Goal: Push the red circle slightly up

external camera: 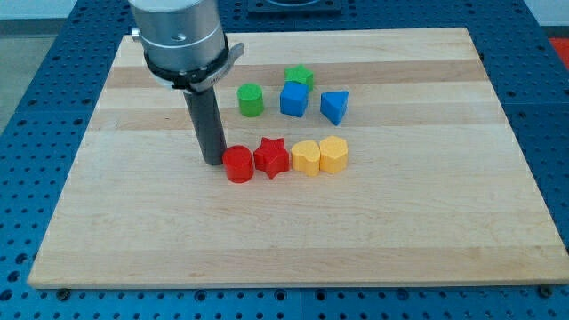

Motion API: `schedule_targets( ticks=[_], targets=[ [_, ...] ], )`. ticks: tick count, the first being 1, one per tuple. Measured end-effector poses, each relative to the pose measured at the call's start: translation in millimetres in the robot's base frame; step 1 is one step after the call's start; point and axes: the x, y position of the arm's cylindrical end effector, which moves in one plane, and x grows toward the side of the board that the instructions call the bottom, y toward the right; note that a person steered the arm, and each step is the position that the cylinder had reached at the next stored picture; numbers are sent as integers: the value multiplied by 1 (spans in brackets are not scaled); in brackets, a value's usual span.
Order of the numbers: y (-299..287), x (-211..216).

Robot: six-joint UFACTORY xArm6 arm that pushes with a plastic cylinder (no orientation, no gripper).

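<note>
The red circle (238, 164) lies on the wooden board, left of centre. It is the left end of a row with a red star (272, 157), a yellow block (306, 157) and a yellow heart-like block (333, 154). My tip (212, 161) rests on the board just left of the red circle, touching or nearly touching its left side. The rod rises from there up to the arm's metal housing (178, 36) at the view's top.
Above the row sit a green cylinder (251, 100), a green star (299, 76), a blue cube (294, 100) and a blue triangle (334, 107). The wooden board (427, 231) lies on a blue perforated table.
</note>
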Motion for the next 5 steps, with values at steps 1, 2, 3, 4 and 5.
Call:
schedule_targets(
  ticks=[1, 2, 3, 4, 5],
  targets=[
    [-3, 1],
    [-7, 1],
    [-19, 1],
    [-33, 1],
    [-40, 1]
  ],
)
